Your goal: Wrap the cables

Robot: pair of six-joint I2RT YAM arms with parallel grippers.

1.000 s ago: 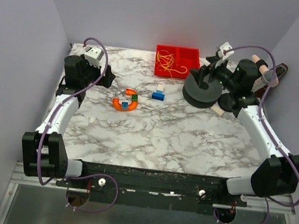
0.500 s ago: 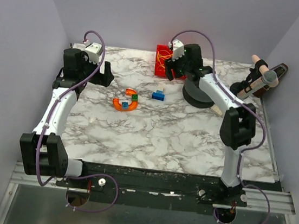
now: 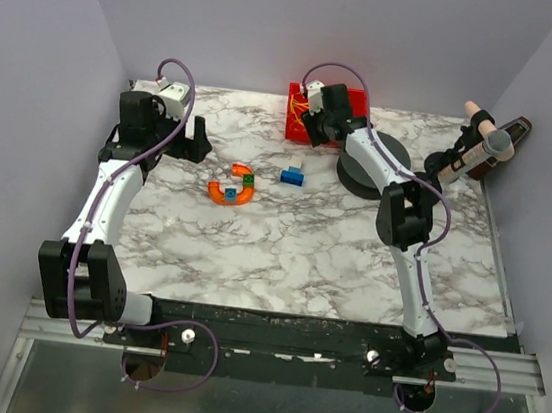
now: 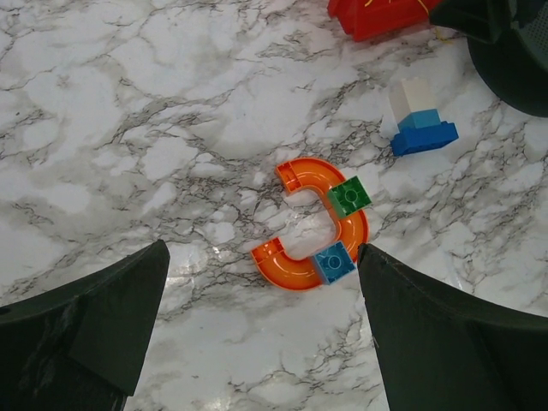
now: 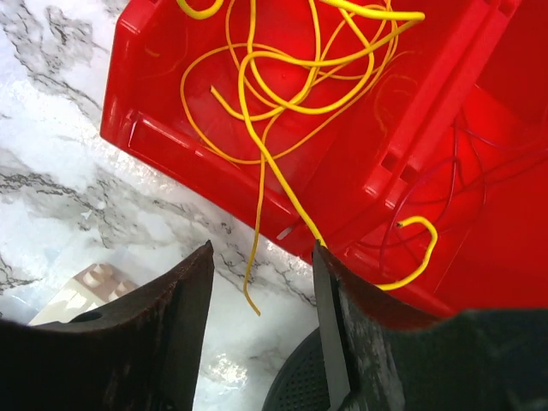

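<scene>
the right claw (image 5: 261,250) is spread apart over the yellow cables (image 5: 274,64) in the red bin (image 5: 171,141). the left claw (image 4: 261,248) is spread wide too.

a white marble-patterned table (image 3: 281,247) sits enclosed by plain lavender walls (image 3: 29,86), under soft, even light.

White links (image 3: 105,201), blk joints (image 3: 401,212), purple cables (image 3: 177,61) on both arms (image 3: 416,281); left claw (image 4: 261,247) & right claw (image 5: 262,245) dark.
</scene>
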